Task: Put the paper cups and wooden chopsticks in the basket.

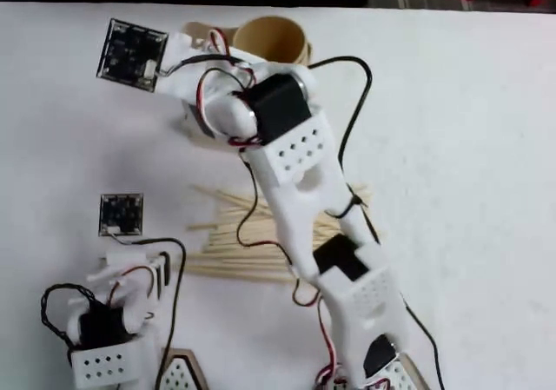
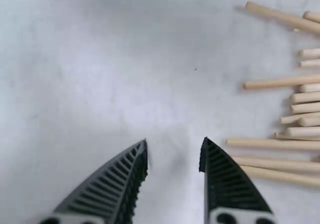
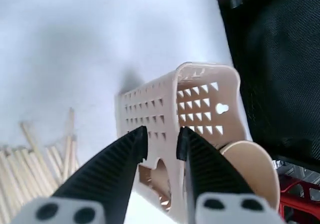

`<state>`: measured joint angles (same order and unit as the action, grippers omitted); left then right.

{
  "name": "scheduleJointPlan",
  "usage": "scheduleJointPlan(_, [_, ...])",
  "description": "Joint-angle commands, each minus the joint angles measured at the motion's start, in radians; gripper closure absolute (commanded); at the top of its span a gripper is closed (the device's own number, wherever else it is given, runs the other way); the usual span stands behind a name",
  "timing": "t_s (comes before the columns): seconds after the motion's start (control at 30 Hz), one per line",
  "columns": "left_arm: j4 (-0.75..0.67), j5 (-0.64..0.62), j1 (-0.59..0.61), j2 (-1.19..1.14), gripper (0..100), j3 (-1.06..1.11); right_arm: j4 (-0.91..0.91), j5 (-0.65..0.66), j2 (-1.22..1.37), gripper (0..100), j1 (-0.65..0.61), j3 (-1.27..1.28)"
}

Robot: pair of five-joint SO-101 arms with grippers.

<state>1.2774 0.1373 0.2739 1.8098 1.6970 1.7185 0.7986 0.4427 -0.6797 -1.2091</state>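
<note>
Found the right gripper (image 3: 161, 134) poised over the beige plastic basket (image 3: 200, 102), jaws parted by only a narrow gap and gripping nothing, with the basket's perforated wall showing through that gap. Could not quite tell whether the tips touched the wall or hung just above it. Saw a paper cup (image 3: 255, 174) inside the basket, its open mouth turned towards the wrist camera.

From the high view, saw the right arm (image 1: 295, 155) stretched from the near edge across the white table (image 1: 469, 164) towards the far left, covering most of the basket, with the cup showing at the arm's far side.

Noted the wooden chopsticks (image 1: 228, 264) lying flat in a loose, fanned pile on the table, outside the basket on its near side, partly under the right arm.

Found the left gripper (image 2: 173, 146) low over bare table, jaws moderately wide and holding nothing, the nearest chopstick ends just beside one fingertip. Saw the left arm (image 1: 109, 338) folded back at the near left corner, well apart from basket and cup
</note>
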Motion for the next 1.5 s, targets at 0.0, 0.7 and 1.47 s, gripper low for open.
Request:
scheduleJointPlan(0.0, [0.008, -0.012, -0.015, 0.01, 82, -0.005, 0.004, -0.012, -0.153, 89.3, -0.013, 0.169])
scheduleJointPlan(0.7, [0.008, -0.012, -0.015, 0.01, 82, -0.005, -0.332, -0.075, -0.386, 82.7, 0.013, 1.166])
scheduleJointPlan(1.47, [0.008, -0.012, -0.015, 0.01, 82, -0.005, -0.512, -0.084, -0.051, 82.1, 0.077, 1.204])
